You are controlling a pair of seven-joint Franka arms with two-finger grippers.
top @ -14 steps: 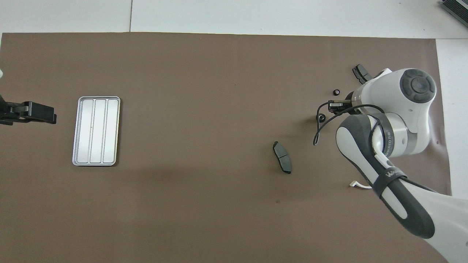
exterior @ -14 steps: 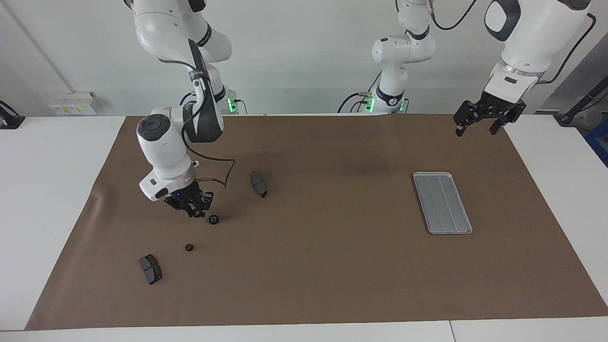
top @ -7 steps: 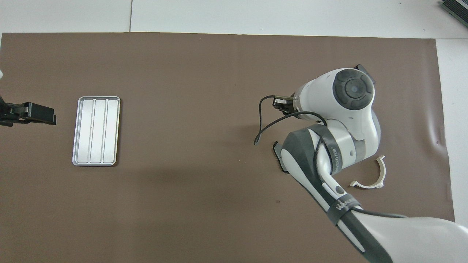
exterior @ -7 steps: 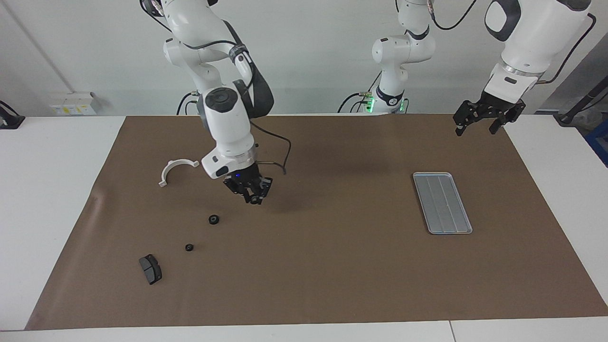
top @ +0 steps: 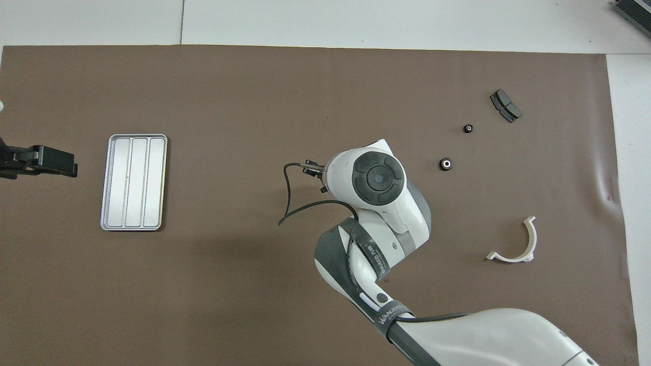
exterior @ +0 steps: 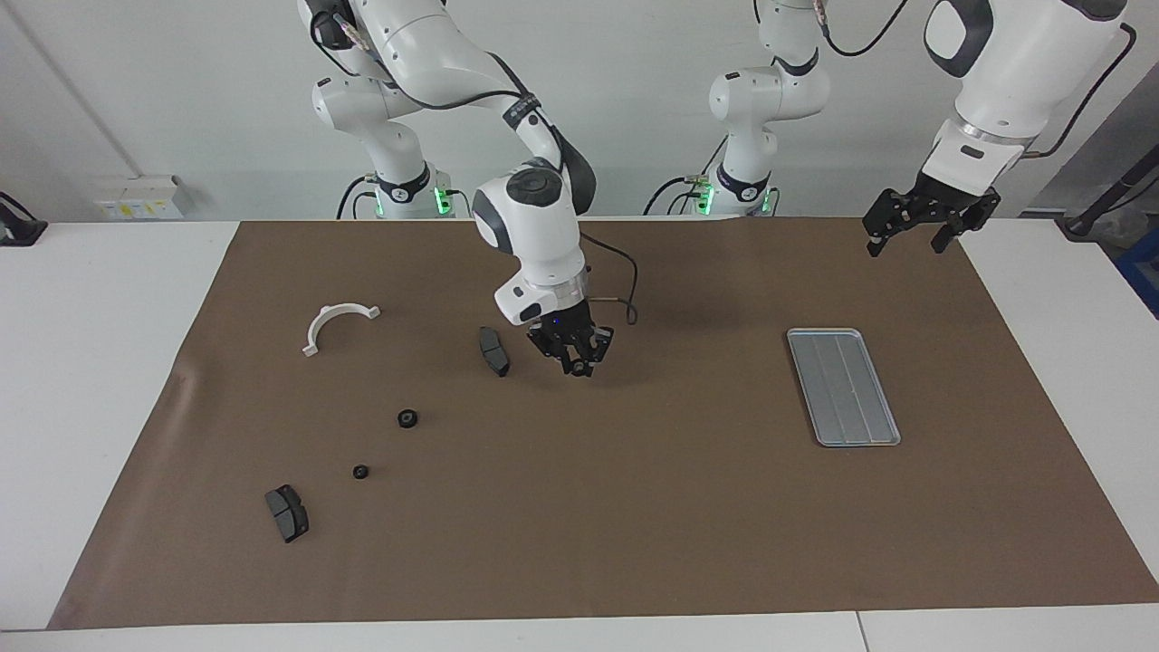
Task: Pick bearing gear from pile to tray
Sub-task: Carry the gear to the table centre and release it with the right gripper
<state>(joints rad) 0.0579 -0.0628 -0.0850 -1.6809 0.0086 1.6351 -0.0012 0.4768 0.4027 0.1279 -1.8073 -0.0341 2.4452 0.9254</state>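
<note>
Your right end effector is up over the brown mat beside a brake pad, fingers nearly closed, load too small to tell | your left end effector waits spread wide, empty, near the tray | gears lie well apart from the tray.

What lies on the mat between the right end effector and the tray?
Only bare brown mat lies between the right end effector and the tray; facing and overhead views both show it.
</note>
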